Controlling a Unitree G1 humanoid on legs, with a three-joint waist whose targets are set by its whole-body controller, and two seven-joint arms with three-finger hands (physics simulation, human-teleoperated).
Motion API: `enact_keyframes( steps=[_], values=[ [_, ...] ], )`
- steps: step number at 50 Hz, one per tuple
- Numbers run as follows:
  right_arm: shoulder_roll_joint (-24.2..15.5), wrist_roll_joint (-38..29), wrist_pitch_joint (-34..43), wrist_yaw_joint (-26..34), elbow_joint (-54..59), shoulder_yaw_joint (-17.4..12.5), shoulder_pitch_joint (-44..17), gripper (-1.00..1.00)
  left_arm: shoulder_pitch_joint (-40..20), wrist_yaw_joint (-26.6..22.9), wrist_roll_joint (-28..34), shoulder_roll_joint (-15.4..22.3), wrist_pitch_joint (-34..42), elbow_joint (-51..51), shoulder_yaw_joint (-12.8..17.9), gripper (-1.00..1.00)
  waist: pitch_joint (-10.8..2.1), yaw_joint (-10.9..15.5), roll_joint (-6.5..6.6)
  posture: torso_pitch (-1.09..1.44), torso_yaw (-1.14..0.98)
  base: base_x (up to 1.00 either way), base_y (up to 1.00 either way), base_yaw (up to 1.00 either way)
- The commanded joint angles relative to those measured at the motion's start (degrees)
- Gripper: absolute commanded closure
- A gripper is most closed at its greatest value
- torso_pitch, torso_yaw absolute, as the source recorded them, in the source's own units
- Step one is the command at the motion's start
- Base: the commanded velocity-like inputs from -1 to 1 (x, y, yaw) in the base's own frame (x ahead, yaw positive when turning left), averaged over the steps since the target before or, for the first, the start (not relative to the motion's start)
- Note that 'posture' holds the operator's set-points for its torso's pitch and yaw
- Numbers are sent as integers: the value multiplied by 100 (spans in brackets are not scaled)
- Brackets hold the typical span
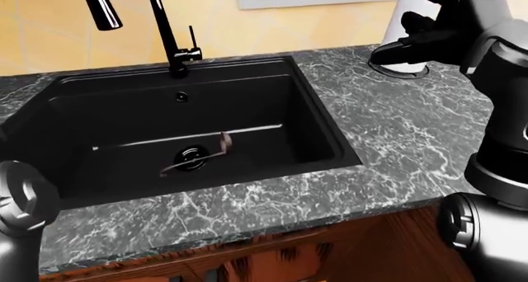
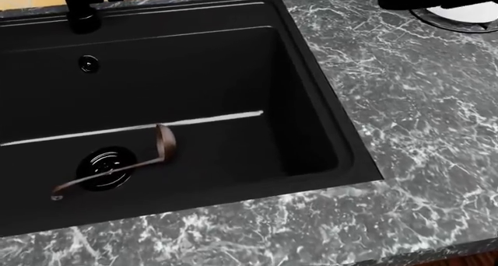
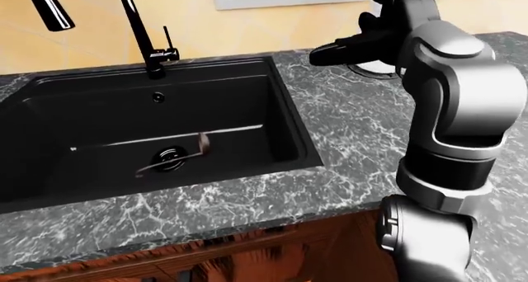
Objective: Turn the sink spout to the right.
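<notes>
**Black spout stood over the basin's left side; right hand raised by the wall**

In the left-eye view, the spout (image 1: 101, 7), a glossy black cylinder on a thin arched tube, hung at upper left above the matte black rectangular sink (image 1: 322, 118). A slim brown ladle (image 2: 117, 164) lay across the round drain (image 2: 105, 168). Veined grey marble counter (image 1: 404, 127) spread rightward. The right hand (image 3: 351, 47) hovered there, apart from the spout; whether its fingers were apart or together could not be told.
</notes>
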Motion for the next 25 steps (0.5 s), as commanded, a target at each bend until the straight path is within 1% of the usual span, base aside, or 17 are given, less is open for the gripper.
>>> enact_keyframes(
  steps=[1, 3, 7, 9, 10, 11, 12, 13, 15, 17, 18, 19, 22, 25],
  values=[
    [-118, -21, -137, -27, -123, -101, -227, -100, -200, -14, -15, 17, -99, -165, -24, -100, -161, -80, 126, 0, 0, 17, 0, 0],
    [-125, -23, -135, -23, -116, -100, -234, -100, -222, -26, -23, 22, -69, -177, -22, -100, -194, -54, 28, 0, 0, 17, 0, 0],
    [-140, -27, -122, -20, -117, -97, -245, -100, -223, -23, -22, 30, -52, -213, -21, -100, -118, -32, -172, 0, 0, 17, 0, 0],
    [-137, -26, -109, -21, -124, -96, -256, -100, -218, -26, -33, 39, -45, -226, -9, -100, -121, -4, -310, 0, 0, 18, 0, 0],
    [-134, -29, -112, -21, -125, -94, -247, -100, -211, -25, -35, 41, -50, -229, -7, -100, -125, 14, -406, 0, 0, 16, 0, 0],
    [-132, -27, -130, -17, -128, -100, -233, -100, -203, -26, -36, 41, -63, -229, -7, -100, -159, 36, -535, 0, 0, 17, 0, 0],
    [-139, -32, -135, -16, -119, -94, -243, -100, -209, -34, -43, 39, -58, -223, -8, -100, -214, 54, -731, 0, 0, 17, 0, 0],
    [-133, -25, -147, 3, -125, -78, -253, -100, -228, -40, -43, 39, -80, -199, -14, -100, -59, 77, -625, 0, 0, 0, 0, 0],
    [-122, -26, -146, 24, -106, -54, -290, -100, -305, -76, -95, 46, -82, -127, 11, -100, -103, 50, -557, 0, 0, 0, 0, 0],
    [-136, -40, -141, 41, -97, -47, -314, -100, -262, -125, -55, 57, -202, -118, -37, -100, -36, 18, -429, 0, 0, 0, 0, 0],
    [-139, -44, -128, 50, -112, -45, -309, -100, -205, -134, -100, 62, -192, -227, 12, -100, -16, 38, -375, 0, 0, 0, 0, 0],
    [-137, -52, -148, 54, -99, -58, -284, -100, -179, -133, -124, 63, -168, -275, 27, -100, -32, 5, -333, 0, 0, 0, 0, 0],
    [-150, -55, -100, 65, -129, -68, -316, -100, -205, -81, -146, 76, -169, -245, 28, -100, -78, -12, -312, 0, 0, 0, 0, 0],
    [-134, -65, -115, 61, -148, -72, -291, -100, -187, -53, -161, 62, -176, -272, 19, -100, -81, -13, -310, 0, 0, 0, 0, 0]
  ],
)
